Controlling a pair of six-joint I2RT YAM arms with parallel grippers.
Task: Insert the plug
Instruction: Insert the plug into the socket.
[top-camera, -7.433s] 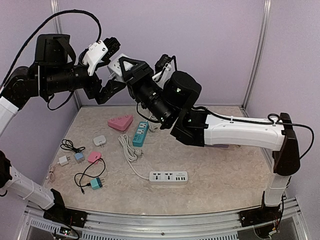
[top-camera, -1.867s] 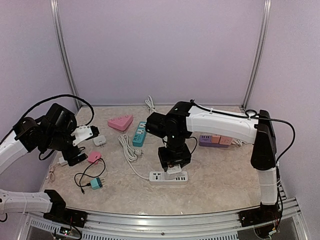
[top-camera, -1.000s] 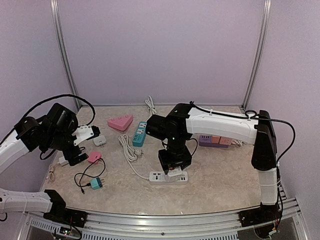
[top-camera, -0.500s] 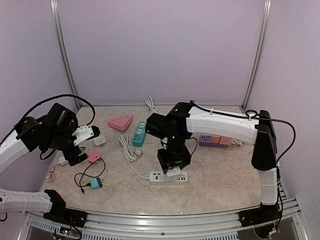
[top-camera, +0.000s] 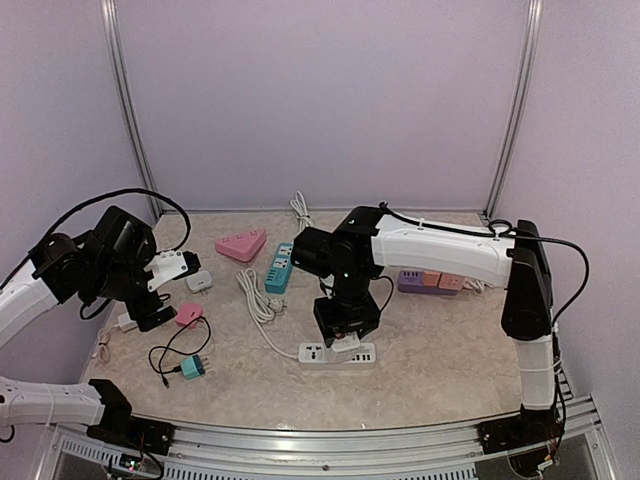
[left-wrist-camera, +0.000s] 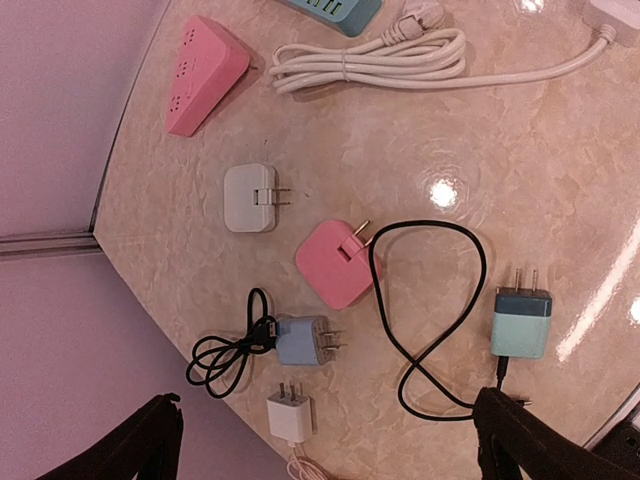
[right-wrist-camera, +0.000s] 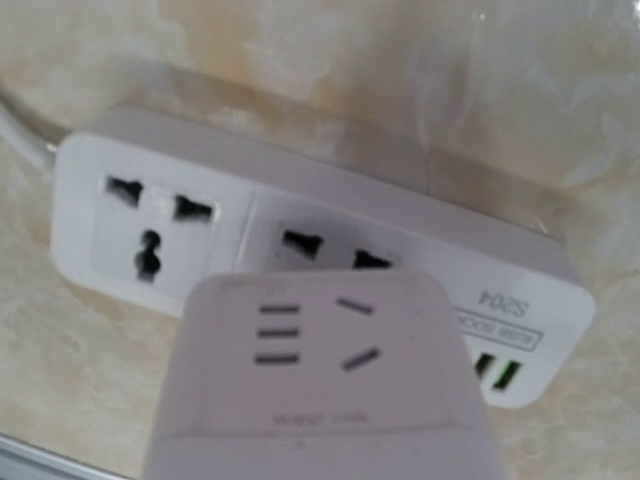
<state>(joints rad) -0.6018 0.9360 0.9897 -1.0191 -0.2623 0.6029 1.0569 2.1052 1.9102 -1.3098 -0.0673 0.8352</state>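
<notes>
Pinching the white plug (right-wrist-camera: 320, 385), the right gripper (top-camera: 346, 339) holds it just over the middle socket of the power strip (right-wrist-camera: 500, 290). The plug looks light, rigid and smooth, so it is best squeezed on its flat sides. The left gripper (left-wrist-camera: 330, 445) is spread and empty.

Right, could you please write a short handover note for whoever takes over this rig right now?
Left tool: open, holding nothing, above the loose chargers.
Right tool: shut on the white adapter, low over the white power strip.
Done: the adapter is picked up and sits at the strip's middle socket, whose upper slots show just beyond it.
Left: it does not look seated. The prongs are hidden, so line them up, press the adapter in, then release.
</notes>
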